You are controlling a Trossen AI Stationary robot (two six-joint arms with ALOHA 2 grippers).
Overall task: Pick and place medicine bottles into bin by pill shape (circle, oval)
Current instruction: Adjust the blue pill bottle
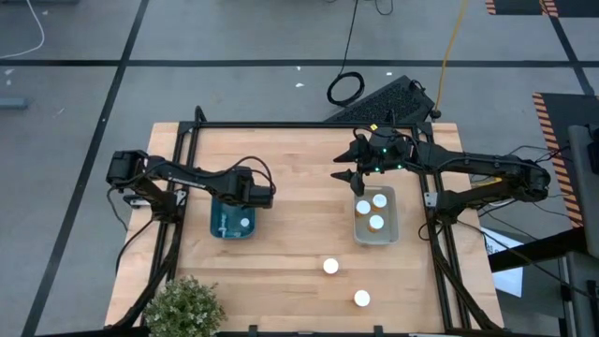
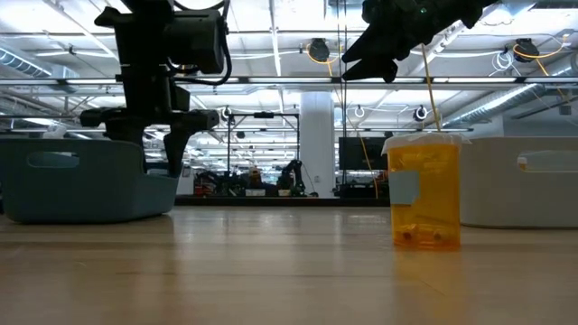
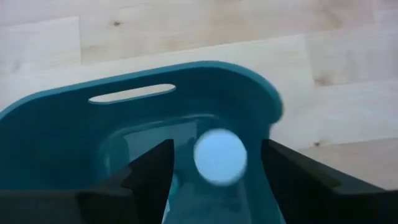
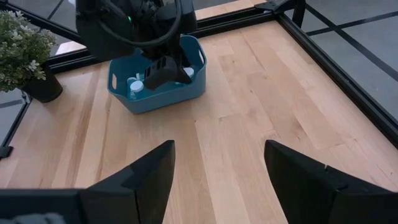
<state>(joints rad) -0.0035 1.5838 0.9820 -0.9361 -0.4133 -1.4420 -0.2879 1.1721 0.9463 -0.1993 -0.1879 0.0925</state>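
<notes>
My left gripper (image 1: 235, 217) hangs open over the teal bin (image 1: 221, 230), fingers pointing down into it. In the left wrist view a white-capped medicine bottle (image 3: 219, 155) shows between the fingers without touching them, inside the bin. My right gripper (image 1: 348, 178) is open and holds nothing, raised just beyond the far edge of the white bin (image 1: 394, 217), where three white-capped bottles (image 1: 375, 222) stand. Two more bottles (image 1: 330, 266) (image 1: 361, 299) stand on the table nearer the front; one shows an amber body (image 2: 424, 194) in the low view.
A potted plant (image 1: 184, 307) stands at the table's near left corner. A black frame (image 1: 281, 124) runs along the far edge and down both sides. Bare wood lies between the two bins. More white caps (image 4: 134, 85) show in the teal bin.
</notes>
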